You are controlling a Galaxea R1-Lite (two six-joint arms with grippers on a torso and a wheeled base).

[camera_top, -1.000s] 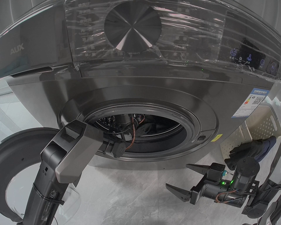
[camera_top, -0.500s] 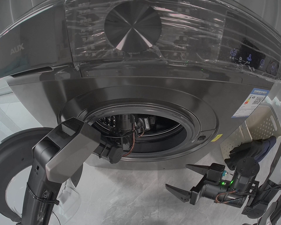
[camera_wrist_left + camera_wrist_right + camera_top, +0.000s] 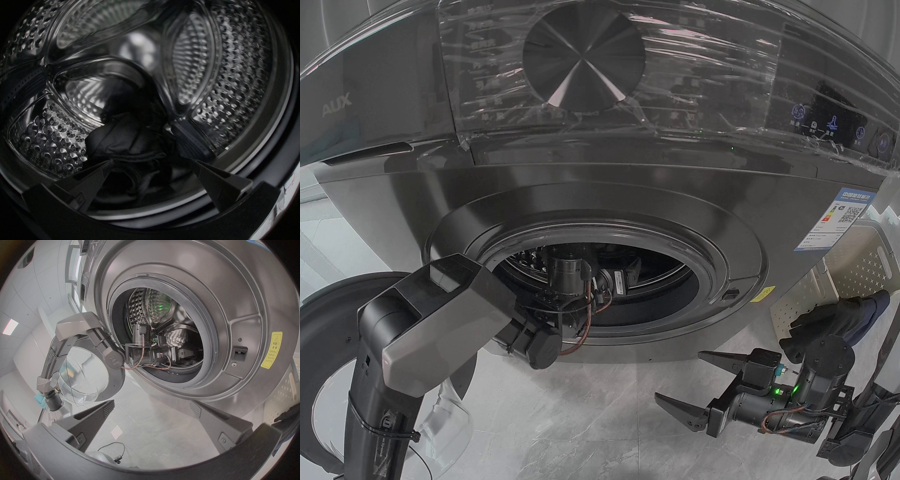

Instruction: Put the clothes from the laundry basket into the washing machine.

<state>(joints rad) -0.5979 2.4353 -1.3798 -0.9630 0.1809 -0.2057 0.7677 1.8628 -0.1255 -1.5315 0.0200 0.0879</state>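
**Left arm backs out, garment delivered**

The left end effector (image 3: 150,162), spread wide and empty, is pulling back toward the door opening. A dark garment (image 3: 125,137) lies in the drum (image 3: 243,78). The right end effector (image 3: 678,375), also open and empty, hangs near the basket (image 3: 862,262), where more clothes (image 3: 837,319) wait.

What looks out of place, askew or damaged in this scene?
Wrinkled clear plastic film covers the control panel of the washing machine. Dark clothes hang out over the rim of the laundry basket beside it. Nothing looks spilled or broken.
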